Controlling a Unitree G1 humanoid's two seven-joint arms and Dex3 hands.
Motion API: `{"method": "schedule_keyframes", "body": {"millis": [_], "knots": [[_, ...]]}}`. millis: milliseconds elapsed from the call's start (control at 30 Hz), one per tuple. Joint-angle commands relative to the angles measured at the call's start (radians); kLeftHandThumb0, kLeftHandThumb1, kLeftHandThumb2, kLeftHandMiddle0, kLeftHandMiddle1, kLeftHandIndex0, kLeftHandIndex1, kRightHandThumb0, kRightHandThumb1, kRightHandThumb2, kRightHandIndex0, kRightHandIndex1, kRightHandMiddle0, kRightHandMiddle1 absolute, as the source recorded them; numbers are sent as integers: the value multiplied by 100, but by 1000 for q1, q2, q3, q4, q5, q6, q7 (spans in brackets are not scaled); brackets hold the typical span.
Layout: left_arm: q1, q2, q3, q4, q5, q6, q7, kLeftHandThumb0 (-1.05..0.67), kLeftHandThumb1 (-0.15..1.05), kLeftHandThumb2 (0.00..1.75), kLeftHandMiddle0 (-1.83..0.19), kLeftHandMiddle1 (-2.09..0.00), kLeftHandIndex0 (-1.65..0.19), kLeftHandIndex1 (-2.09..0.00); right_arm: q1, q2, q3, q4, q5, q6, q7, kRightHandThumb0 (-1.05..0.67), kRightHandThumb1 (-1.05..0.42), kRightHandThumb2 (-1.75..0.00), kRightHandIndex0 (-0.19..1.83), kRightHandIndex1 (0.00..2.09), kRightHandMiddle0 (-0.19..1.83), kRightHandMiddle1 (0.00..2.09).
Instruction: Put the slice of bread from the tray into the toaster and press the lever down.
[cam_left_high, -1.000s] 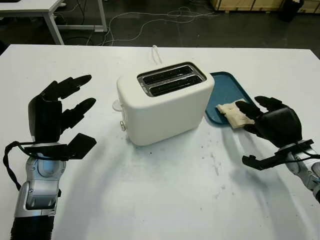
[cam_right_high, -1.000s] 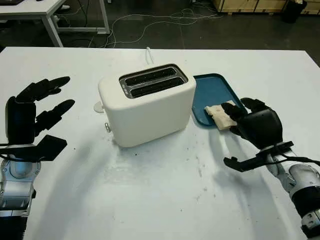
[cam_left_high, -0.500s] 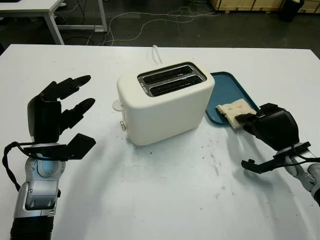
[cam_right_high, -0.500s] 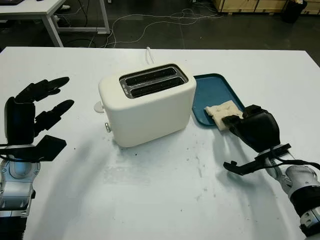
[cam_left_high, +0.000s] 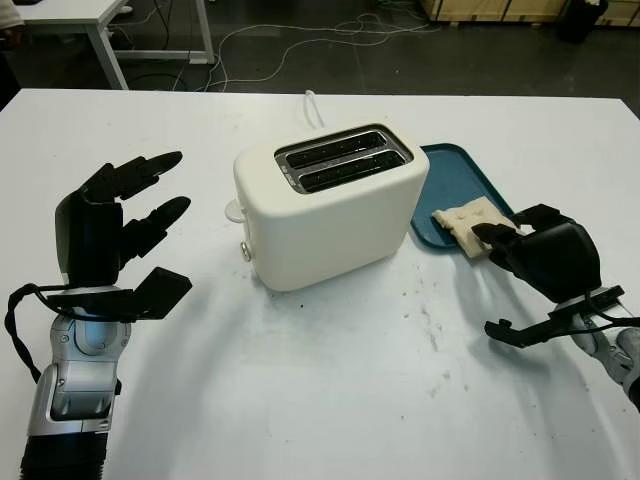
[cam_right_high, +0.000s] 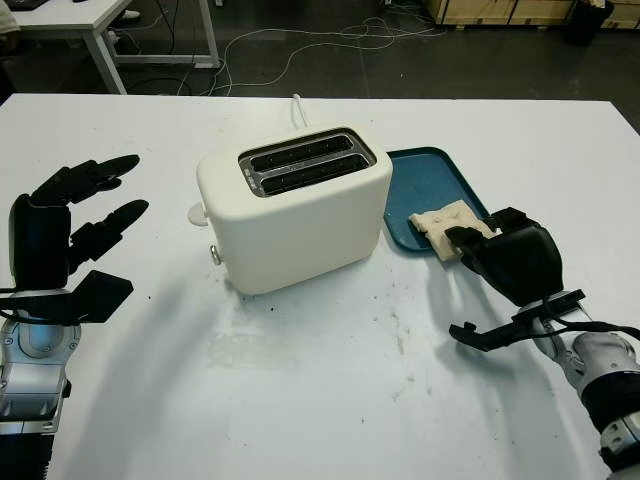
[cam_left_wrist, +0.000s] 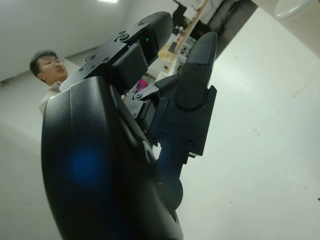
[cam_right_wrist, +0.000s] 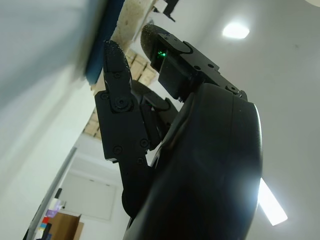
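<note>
From where I stand the cream-white two-slot plastic toaster (cam_left_high: 330, 205) sits mid-table on the white tabletop (cam_left_high: 330, 400), turned a little askew, its two dark slots empty. Just beside it, on the robot's right, lies the flat dark-blue plastic tray (cam_left_high: 450, 185), and the pale, rough-surfaced slice of bread (cam_left_high: 465, 222) lies on the tray's near corner, overhanging the edge slightly. The right hand (cam_left_high: 535, 255) is low at that corner, its black fingertips (cam_left_high: 487, 236) touching the near edge of the slice; the thumb sticks out below, apart from the bread, so I judge it has no grip yet and holds nothing. The left hand (cam_left_high: 115, 235) is raised over the table well to the left of the toaster, open and idle. A person (cam_left_wrist: 47, 70) shows in the background of the left wrist view. The step in hand looks like the pickup. To do it well, I would get the fingers over the top of the slice and the thumb under the overhanging edge, then pinch gently, since soft bread tears or folds. Lift it clear, turn it on edge and line it up with a slot's long axis, minding the toaster's skew. The small lever knob (cam_left_high: 245, 252) is on the end facing the left hand.
</note>
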Motion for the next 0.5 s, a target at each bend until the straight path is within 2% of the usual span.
{"method": "schedule_keyframes", "body": {"millis": [0,100,167,200,233,300,367,433,467], "knots": [[11,-2,-5,-9,1,0,-1,-38,90,0,-63,-85,-88,-9,-18,16,10,19,0,6,-26,-35,-92,-21,53,112,94,6],[11,1,-5,-5,-2,-10,-1,-37,90,0,-63,-84,-88,-9,-32,20,27,45,-15,1,-91,-38,-92,-29,55,137,99,16],[11,2,-5,-3,-1,-12,0,-37,90,0,-63,-84,-88,-9,-29,14,28,40,-9,-15,-132,-39,-92,-33,53,150,75,69],[12,1,-5,-6,-1,-6,-2,-37,90,0,-63,-84,-88,-8,-25,9,27,33,-4,-22,-141,-39,-92,-35,49,156,63,91],[12,-1,-5,-9,-2,-1,-3,-37,90,0,-63,-84,-88,-8,-18,2,25,22,0,-26,-141,-40,-92,-36,45,159,55,103],[11,-1,-5,-8,-2,0,-3,-37,90,0,-63,-84,-88,-8,-2,-18,18,-8,7,-37,-135,-42,-92,-35,41,147,54,93],[10,1,-5,-6,-3,-4,-3,-37,90,0,-63,-84,-89,-8,21,-40,6,-59,11,-30,-101,-44,-92,-32,36,120,57,64],[9,3,-6,-4,-1,-8,-2,-37,90,0,-63,-84,-89,-8,57,-64,-21,-139,27,-13,-36,-50,-92,-21,37,81,63,27],[9,3,-7,-4,2,-9,-1,-37,90,0,-63,-84,-89,-8,78,-76,-39,-188,40,-5,6,-54,-92,-14,42,48,62,12]]}}
